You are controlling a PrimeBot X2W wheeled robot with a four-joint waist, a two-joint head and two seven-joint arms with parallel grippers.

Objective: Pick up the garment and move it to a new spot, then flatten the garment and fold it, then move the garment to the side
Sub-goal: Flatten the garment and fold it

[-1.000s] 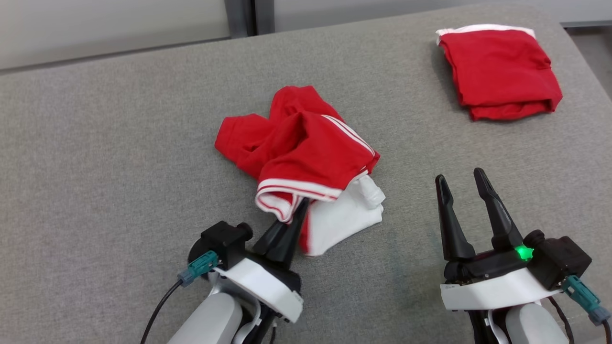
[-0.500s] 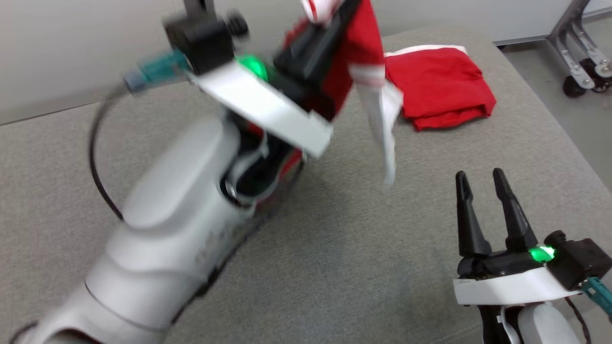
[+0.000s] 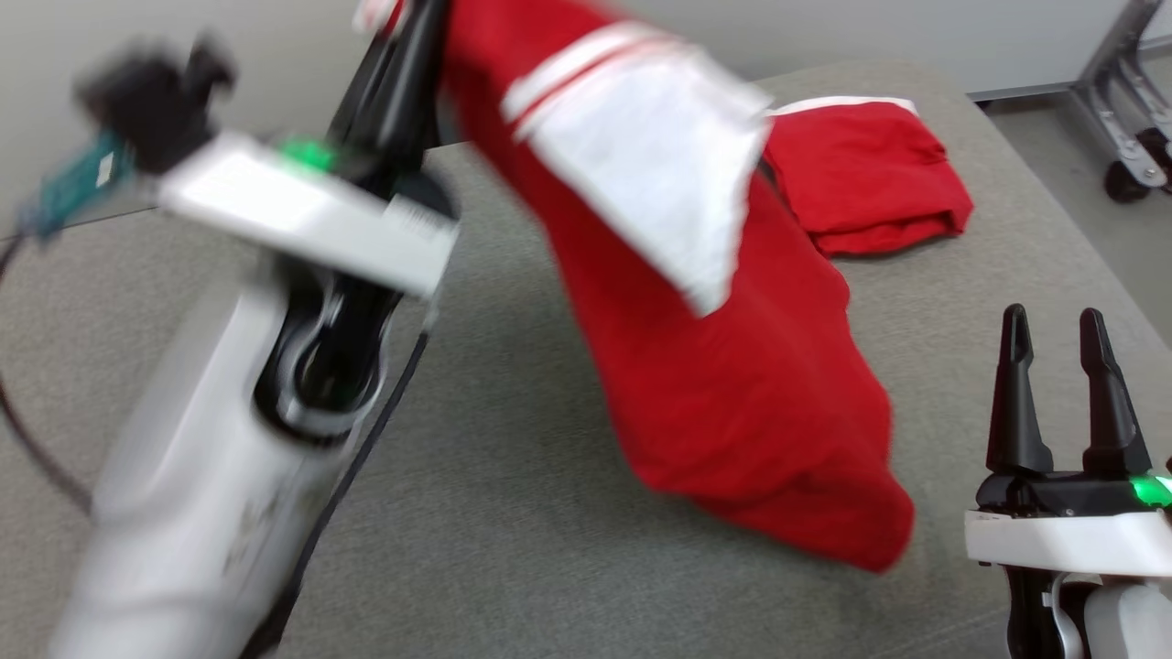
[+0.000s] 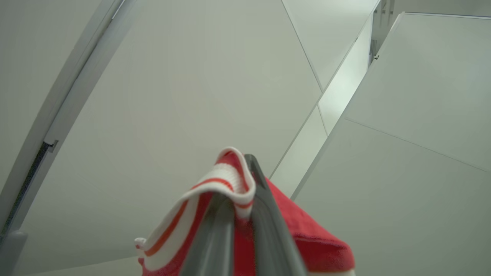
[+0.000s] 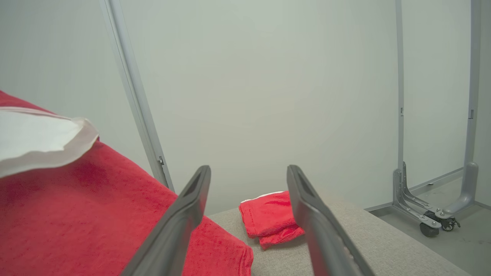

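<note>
My left gripper [image 3: 412,37] is raised high at the upper left of the head view, shut on the red garment's [image 3: 732,394] white-and-red striped hem [image 4: 215,184]. The garment hangs from it in a long slant down to the right, blurred by motion. Its white panel [image 3: 659,174] faces up and its lower end swings above the grey cushioned surface [image 3: 513,549]. The left wrist view has both fingers pressed together on the hem, with red cloth [image 4: 307,237] draped behind them. My right gripper [image 3: 1053,320] stands open and empty at the lower right, just right of the garment's lower end.
A second red garment [image 3: 870,192] lies folded at the back right of the surface, and sits between the spread right fingers [image 5: 270,216] in the right wrist view. A wheeled metal frame [image 3: 1131,137] stands on the floor beyond the surface's right edge.
The left gripper has lifted the garment off the surface and carried it up; the cloth has unfurled and swung to the right. The head camera has shifted. The right gripper stays open.
</note>
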